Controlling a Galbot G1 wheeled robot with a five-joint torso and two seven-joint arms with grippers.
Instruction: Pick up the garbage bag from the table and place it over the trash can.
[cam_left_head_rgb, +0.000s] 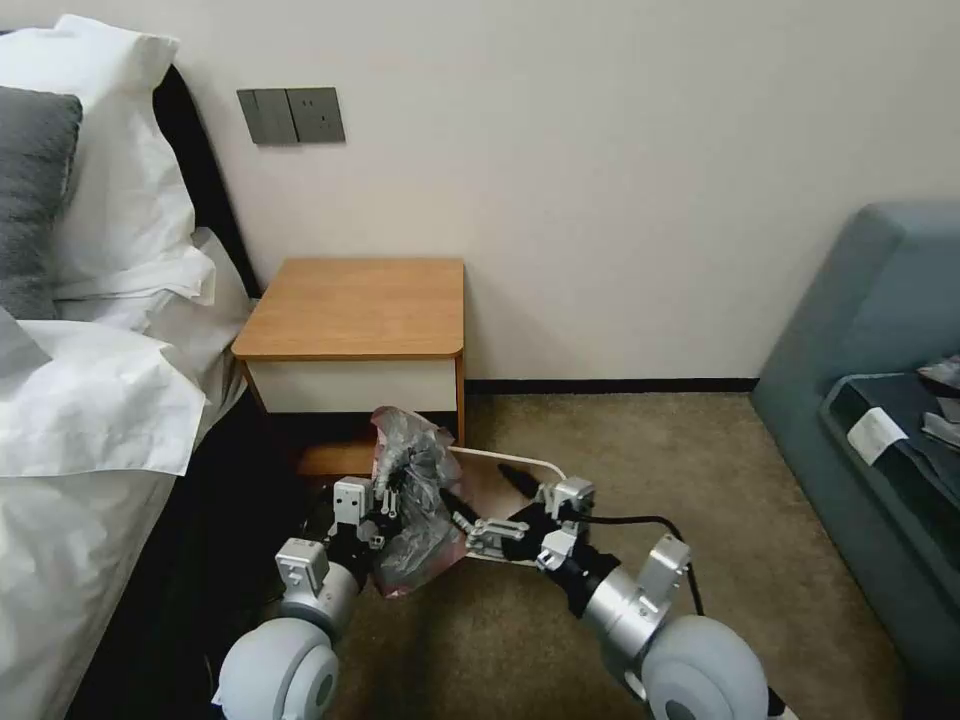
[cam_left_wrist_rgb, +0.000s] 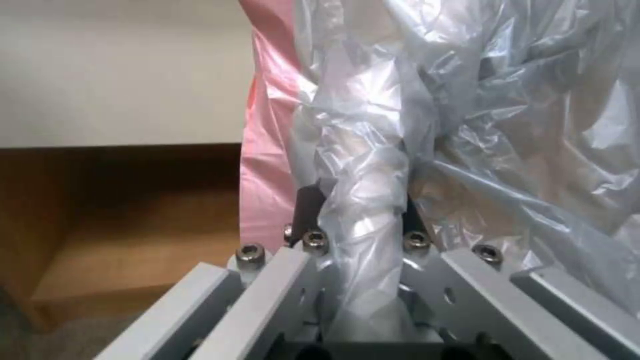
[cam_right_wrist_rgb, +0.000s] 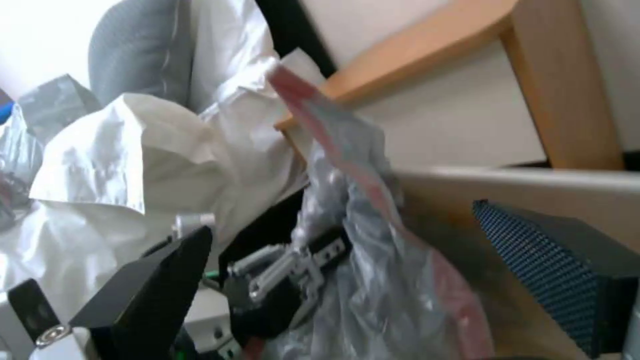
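Pinching bunched garbage bag (cam_left_wrist_rgb: 373, 165) in left gripper (cam_left_head_rgb: 388, 497); right gripper (cam_left_head_rgb: 490, 500) spread apart beside it. Probably light, limp, slippery: best taken by pink rim.

Items counted: 1 garbage bag (cam_left_head_rgb: 415, 500), 1 table (cam_left_head_rgb: 355, 305), 1 trash can (cam_left_head_rgb: 520, 462) w/ most of it hidden behind the bag and arms. Grippers, 2: left gripper (cam_left_head_rgb: 392, 492) and right gripper (cam_left_head_rgb: 478, 505). Surroundings: 1 grey wall switch plate (cam_left_head_rgb: 291, 115), 2 white pillows (cam_left_head_rgb: 125, 160) plus 1 grey cushion (cam_left_head_rgb: 32, 190) on 1 bed, 1 blue-grey sofa (cam_left_head_rgb: 870, 330).
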